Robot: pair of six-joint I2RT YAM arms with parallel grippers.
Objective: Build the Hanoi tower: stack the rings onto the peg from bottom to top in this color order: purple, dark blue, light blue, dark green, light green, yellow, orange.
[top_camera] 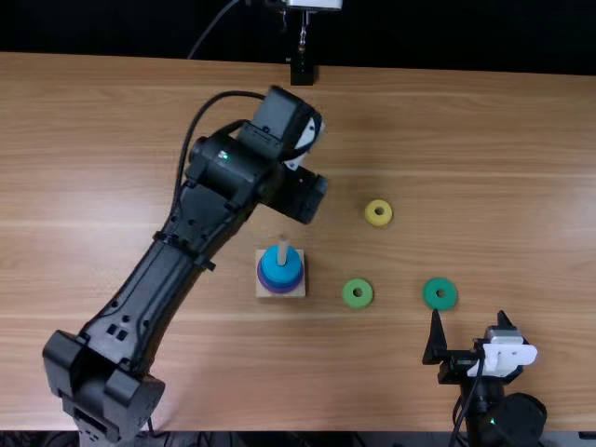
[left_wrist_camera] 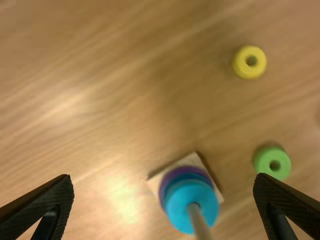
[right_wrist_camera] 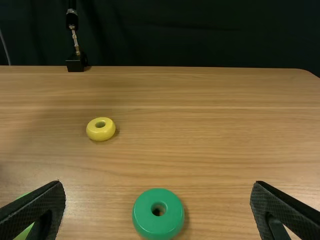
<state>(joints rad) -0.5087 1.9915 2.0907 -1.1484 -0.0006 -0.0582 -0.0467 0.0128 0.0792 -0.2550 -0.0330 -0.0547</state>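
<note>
In the top view my left gripper hangs above the table, just behind the peg base. The peg carries a light blue ring above a purple ring; in the left wrist view a dark blue ring shows between them. That view shows my left gripper open, nothing between its fingers. My right gripper is open near the dark green ring; it stands open in its wrist view too. A light green ring and yellow ring lie flat right of the peg.
A black stand is at the table's far edge. My left arm stretches diagonally over the table's left part, passing left of the peg. Bare wood spreads to the right of the yellow ring.
</note>
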